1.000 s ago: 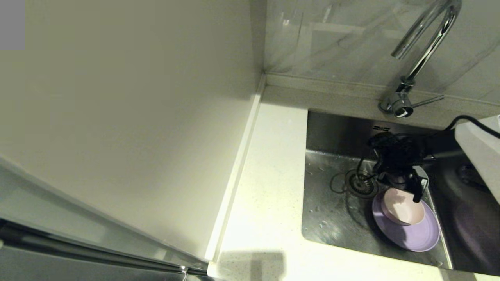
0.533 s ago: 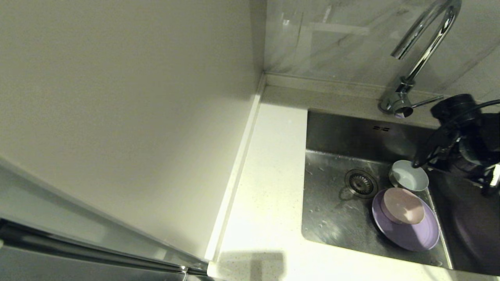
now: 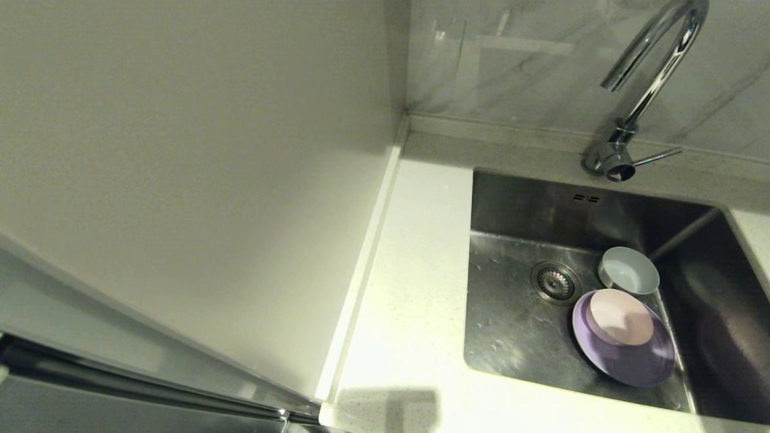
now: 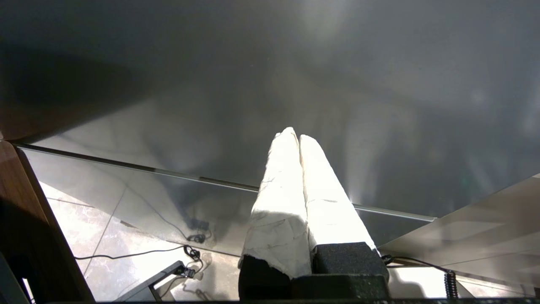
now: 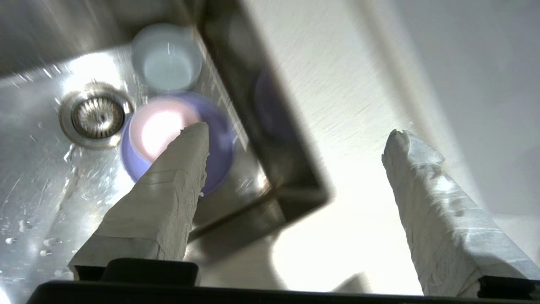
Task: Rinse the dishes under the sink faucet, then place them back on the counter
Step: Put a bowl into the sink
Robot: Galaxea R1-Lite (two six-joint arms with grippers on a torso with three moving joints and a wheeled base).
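Sink (image 3: pixel 517 337): pink bowl (image 3: pixel 621 317) on lavender plate (image 3: pixel 631 361), hard against right wall.
Right gripper (image 5: pixel 295 139): spread wide, empty, above sink's right rim.
Left gripper (image 4: pixel 295 137): pressed together, parked away.

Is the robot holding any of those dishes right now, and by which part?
No. The right gripper is open and empty; the left gripper is shut on nothing. The dishes lie in the sink.

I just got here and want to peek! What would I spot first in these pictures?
The purple plate on the sink floor, with the pink bowl sitting on it. The pale blue bowl sits behind them, right of the drain strainer, and the shiny curved faucet rises above the sink.
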